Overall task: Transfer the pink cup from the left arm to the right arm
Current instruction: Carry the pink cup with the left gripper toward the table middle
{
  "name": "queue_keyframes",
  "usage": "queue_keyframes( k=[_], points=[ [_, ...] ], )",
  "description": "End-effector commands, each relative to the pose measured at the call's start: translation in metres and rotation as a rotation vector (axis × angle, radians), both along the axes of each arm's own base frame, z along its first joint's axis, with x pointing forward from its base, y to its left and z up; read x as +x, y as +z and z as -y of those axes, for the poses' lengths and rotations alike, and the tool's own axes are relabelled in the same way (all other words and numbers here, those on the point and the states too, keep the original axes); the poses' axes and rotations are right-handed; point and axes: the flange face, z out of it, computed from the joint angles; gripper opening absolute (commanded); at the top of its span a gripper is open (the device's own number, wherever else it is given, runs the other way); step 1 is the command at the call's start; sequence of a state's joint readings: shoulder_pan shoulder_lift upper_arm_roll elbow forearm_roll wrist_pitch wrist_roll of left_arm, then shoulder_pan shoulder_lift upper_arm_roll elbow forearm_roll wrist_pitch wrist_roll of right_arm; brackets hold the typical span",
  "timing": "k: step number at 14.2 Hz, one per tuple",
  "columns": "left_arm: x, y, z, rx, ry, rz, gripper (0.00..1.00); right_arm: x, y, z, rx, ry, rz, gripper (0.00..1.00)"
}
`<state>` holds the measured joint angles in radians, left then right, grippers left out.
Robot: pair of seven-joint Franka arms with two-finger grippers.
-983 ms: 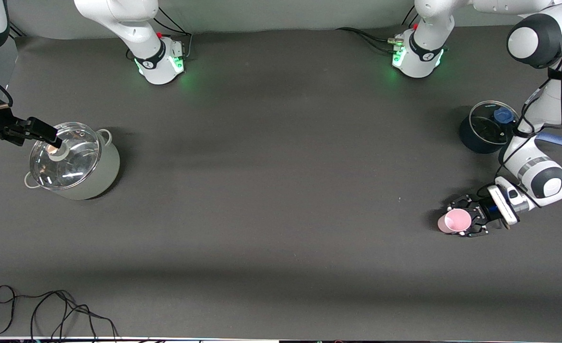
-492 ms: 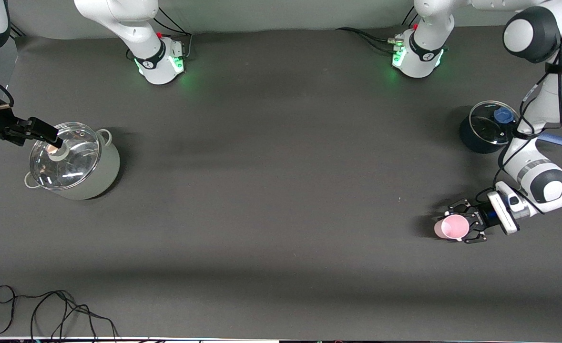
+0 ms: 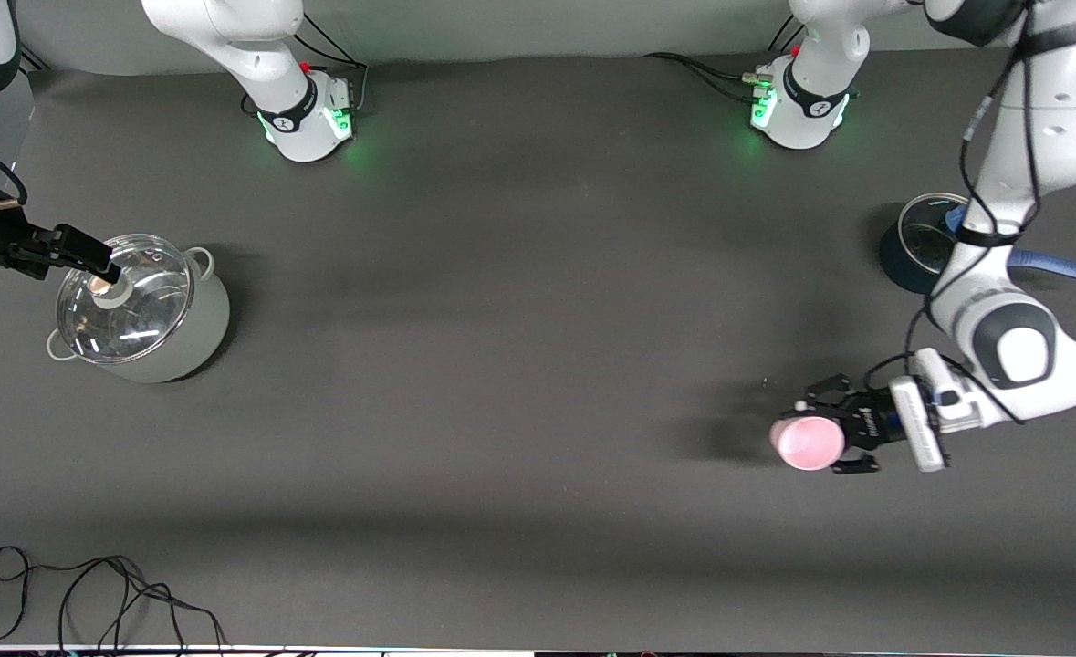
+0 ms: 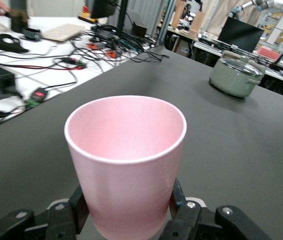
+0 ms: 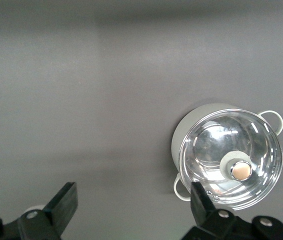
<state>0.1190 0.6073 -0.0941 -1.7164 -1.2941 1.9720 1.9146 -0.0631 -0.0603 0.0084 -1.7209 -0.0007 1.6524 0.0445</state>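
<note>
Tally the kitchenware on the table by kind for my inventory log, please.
Cups: 1, the pink cup, held up by the left gripper.
Pots with glass lids: 2, the grey-green pot under the right gripper and the dark pot under the left arm.
Total: 3.

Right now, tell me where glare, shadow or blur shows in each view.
Front view: bright streaks of glare on the glass lid of the grey pot; the pink cup in the left gripper looks slightly smeared and throws a soft shadow on the table. Left wrist view: cup sharp, benches past it soft. Right wrist view: reflections ring the lid; the right gripper sits open.
</note>
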Motion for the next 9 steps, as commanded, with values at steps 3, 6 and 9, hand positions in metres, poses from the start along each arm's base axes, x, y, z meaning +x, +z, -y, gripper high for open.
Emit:
queue_keyframes(
  k=[3,6,9],
  points=[
    [-0.020,0.055,0.080,-0.018,-0.027,-0.078,0.33,-0.003,0.002,-0.001,0.016,0.018,0.009,1.00],
    [-0.049,0.095,0.133,0.034,-0.066,-0.026,0.32,-0.004,0.003,-0.001,0.017,0.001,0.012,1.00],
    [-0.086,0.137,0.186,0.072,-0.118,0.047,0.32,-0.006,0.004,-0.002,0.041,-0.008,0.004,1.00]
  ],
)
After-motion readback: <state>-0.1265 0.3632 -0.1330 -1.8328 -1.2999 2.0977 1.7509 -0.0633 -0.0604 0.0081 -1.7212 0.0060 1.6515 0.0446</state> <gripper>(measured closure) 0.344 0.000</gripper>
